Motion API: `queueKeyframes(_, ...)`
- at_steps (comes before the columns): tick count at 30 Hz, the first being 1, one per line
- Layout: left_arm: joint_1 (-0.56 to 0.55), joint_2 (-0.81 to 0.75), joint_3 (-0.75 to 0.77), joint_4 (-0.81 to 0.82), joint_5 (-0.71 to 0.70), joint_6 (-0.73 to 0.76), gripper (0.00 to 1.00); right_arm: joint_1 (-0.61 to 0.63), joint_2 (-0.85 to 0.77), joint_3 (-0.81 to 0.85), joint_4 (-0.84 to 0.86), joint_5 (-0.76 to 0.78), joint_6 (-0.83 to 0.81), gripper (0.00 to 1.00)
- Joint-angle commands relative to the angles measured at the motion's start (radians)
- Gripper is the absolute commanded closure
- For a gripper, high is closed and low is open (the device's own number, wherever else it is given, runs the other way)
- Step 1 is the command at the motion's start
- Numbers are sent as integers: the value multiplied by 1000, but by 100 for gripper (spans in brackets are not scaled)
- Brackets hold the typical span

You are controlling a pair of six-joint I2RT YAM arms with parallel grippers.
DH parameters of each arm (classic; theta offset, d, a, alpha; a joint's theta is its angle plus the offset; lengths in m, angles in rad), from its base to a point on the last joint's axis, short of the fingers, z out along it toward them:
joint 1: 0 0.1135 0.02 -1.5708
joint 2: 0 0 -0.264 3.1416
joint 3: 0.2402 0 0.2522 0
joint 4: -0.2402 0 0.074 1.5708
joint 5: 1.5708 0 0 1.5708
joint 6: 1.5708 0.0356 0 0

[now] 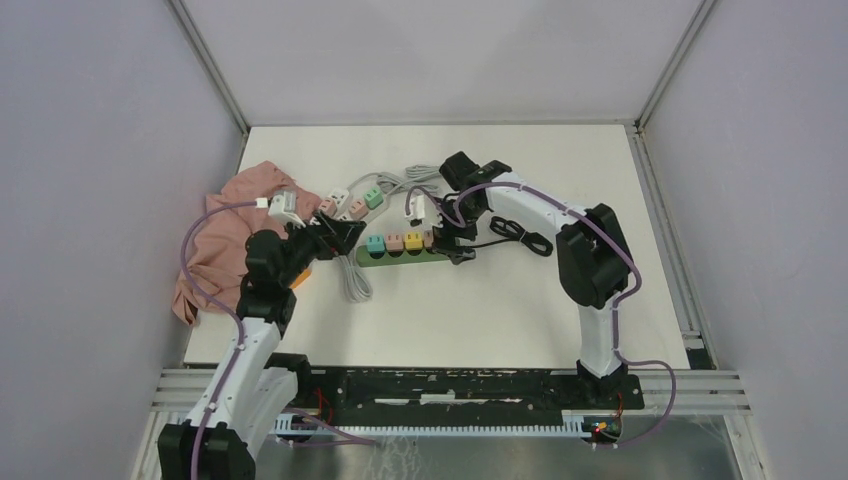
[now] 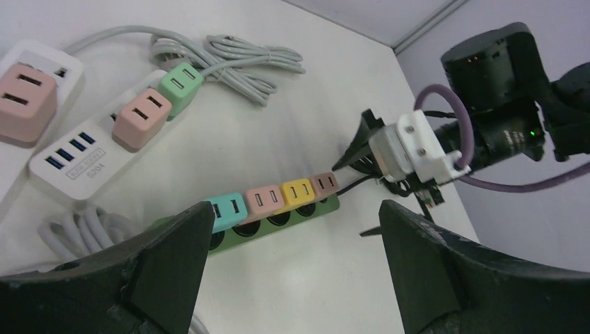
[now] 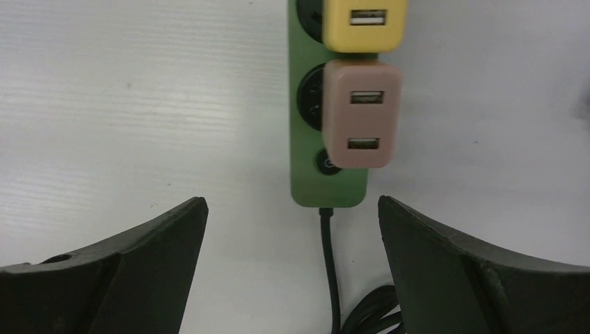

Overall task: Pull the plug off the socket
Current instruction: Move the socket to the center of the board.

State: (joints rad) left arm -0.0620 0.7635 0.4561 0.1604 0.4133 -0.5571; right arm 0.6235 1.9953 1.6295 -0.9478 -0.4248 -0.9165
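A green socket strip lies across the table's middle, carrying teal, pink, yellow and brown plugs. My left gripper is open at the strip's left end. In the left wrist view its fingers straddle the strip, with the left fingertip beside the teal plug, not touching it. My right gripper hangs open over the strip's right end, just past the brown plug, with the black cord running between its fingers.
A white power strip with pink and green plugs lies behind the green one, and grey cables are bundled near it. A pink cloth covers the left side. A black cord coil sits right of the strip.
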Motion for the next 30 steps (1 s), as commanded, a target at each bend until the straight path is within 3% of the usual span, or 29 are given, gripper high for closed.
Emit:
queueKeyframes(1, 6, -25, -67, 206, 87, -154, 5, 0, 45, 65, 124, 61, 103, 1)
queueKeyframes(7, 5, -38, -104, 227, 156, -204, 7, 2, 102, 45, 227, 85, 164, 2)
queueKeyframes(17, 5, -30, -149, 245, 198, -214, 7, 12, 159, 52, 182, 22, 125, 18)
queueKeyframes(23, 5, -22, -215, 504, 281, -335, 9, 10, 139, 21, 163, 17, 65, 37)
queueKeyframes(30, -24, -81, -232, 557, 285, -353, 10, -19, 35, -90, 131, -22, -35, 62)
